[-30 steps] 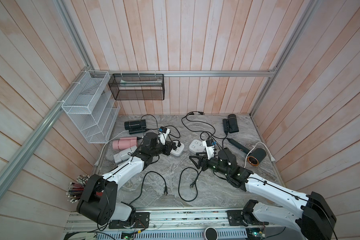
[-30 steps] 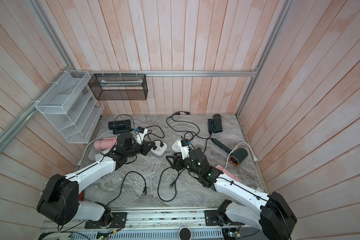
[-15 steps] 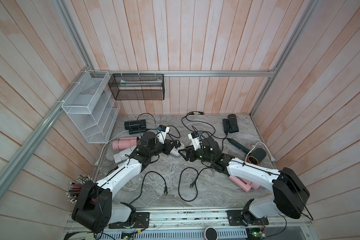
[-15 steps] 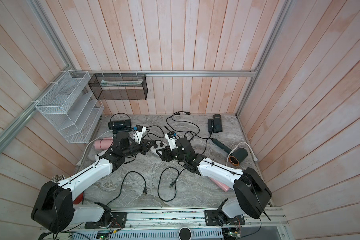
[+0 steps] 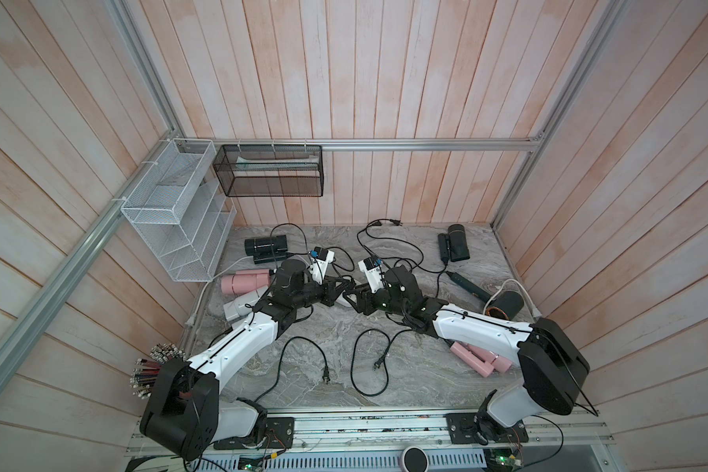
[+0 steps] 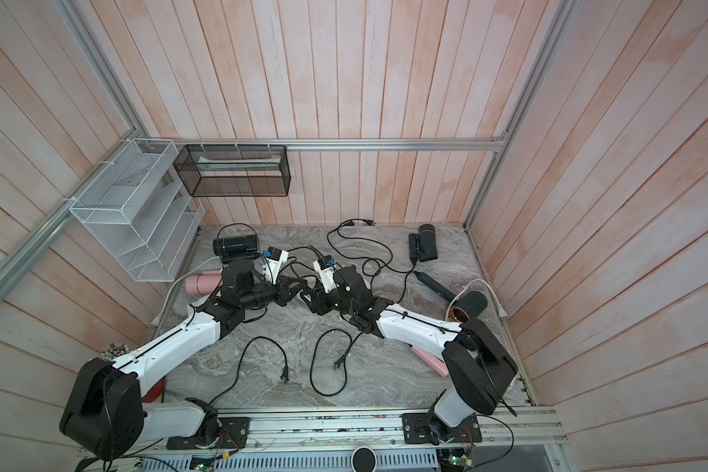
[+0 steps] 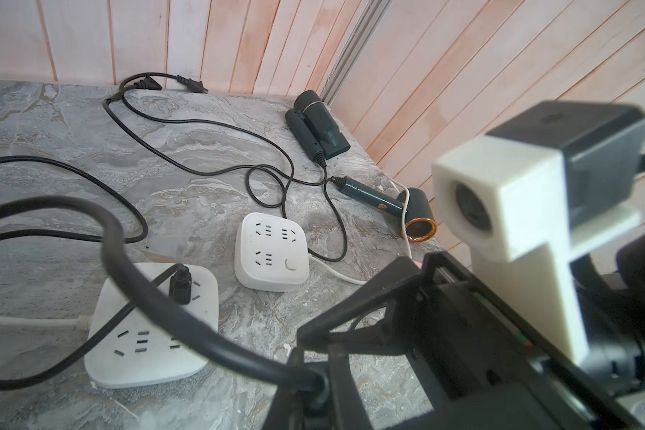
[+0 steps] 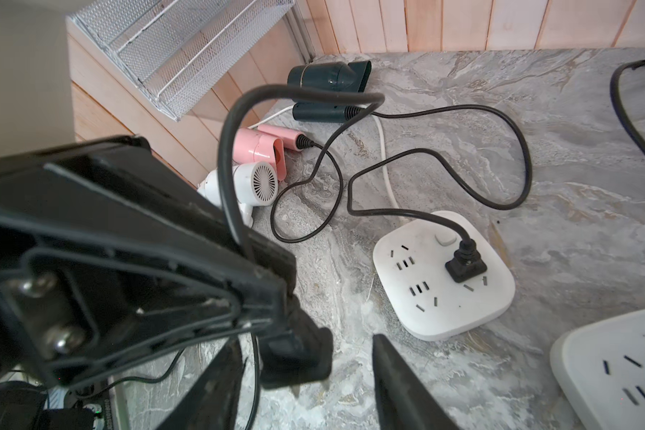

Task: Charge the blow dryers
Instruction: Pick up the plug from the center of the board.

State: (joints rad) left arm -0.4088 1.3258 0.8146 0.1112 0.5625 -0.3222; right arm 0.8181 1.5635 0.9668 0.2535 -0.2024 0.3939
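Now the left gripper is clamping a plug while the right gripper, just swung in from the right, is holding its fingers apart around it (a handover, likely), the cord seemingly trailing to the pink dryer by the wall.

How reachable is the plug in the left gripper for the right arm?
Likely yes. The right gripper is open with its fingers either side of the black plug that the shut left gripper holds; nothing sits between.
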